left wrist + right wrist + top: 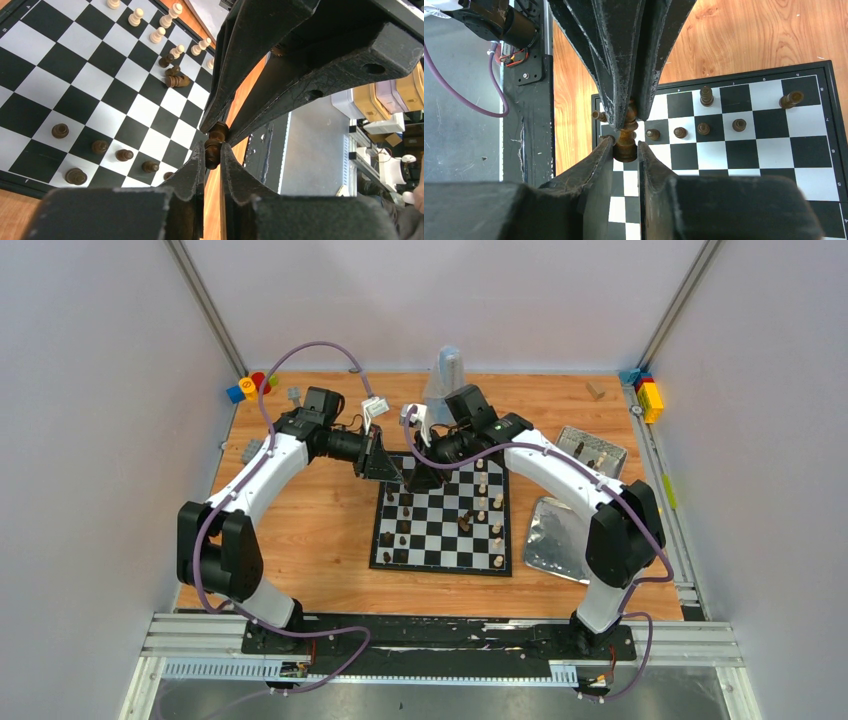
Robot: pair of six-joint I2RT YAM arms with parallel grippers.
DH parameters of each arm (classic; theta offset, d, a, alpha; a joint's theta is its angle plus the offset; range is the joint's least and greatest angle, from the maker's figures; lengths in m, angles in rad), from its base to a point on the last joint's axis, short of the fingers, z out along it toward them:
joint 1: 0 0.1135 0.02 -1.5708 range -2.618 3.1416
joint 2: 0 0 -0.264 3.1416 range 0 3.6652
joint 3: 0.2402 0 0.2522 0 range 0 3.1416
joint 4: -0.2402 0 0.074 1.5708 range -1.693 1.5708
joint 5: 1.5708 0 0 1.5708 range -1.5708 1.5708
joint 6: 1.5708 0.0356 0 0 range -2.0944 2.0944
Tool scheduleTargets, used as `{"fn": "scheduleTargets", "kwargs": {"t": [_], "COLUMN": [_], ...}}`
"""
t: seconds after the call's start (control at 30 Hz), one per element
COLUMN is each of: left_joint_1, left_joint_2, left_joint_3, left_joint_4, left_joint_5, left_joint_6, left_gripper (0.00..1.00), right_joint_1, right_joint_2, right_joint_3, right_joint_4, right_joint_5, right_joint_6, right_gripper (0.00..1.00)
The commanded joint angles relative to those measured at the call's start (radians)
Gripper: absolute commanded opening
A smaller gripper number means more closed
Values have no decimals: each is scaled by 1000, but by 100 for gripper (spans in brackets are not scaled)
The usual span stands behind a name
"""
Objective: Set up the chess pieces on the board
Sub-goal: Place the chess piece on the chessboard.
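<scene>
Dark chess piece (215, 142) hangs over the board's (445, 562) far-left corner, pinched from two sides. The left gripper (212, 152) is clamped tight on the narrower end. The right gripper (626, 150) is clamped on the wider base end. Both claws grip that same piece, with their tips almost meeting.

On the board, dark pieces (403, 538) stand along its left side and pale pieces (497, 531) along its right side. One fallen dark piece (177, 80) lies on its side just right of the board's centre.

Silver trays (555, 535) lie on the wooden table (320, 530) just right of the board. Toy blocks (250, 387) sit well beyond the board's far-left corner.
</scene>
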Motion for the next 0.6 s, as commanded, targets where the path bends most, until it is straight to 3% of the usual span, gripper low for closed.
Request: {"fn": "scheduleTargets", "kwargs": {"t": [0.0,0.1,0.2,0.3,0.57], "left_joint_1": [-12,-12,-11,-12,-11], "left_joint_2": [-2,-9,-21,-33,-83], "left_joint_3": [35,32,26,15,-53], "left_joint_4": [4,-10,-25,-50,-92], "left_joint_5": [3,-20,-41,-79,-290], "left_joint_6": [21,36,63,98,221], "left_gripper": [9,1,0,0,0], "right_joint_1": [-3,-4,-4,-10,-70], "right_joint_2": [-47,-57,-72,-95,-171], "right_joint_3": [-1,-5,-13,-29,-107], "right_joint_4": [45,45,46,45,42], "right_joint_5": [-21,-8,8,29,87], "right_joint_6": [-1,-4,-10,-19,-54], "right_gripper": [18,26,34,51,59]}}
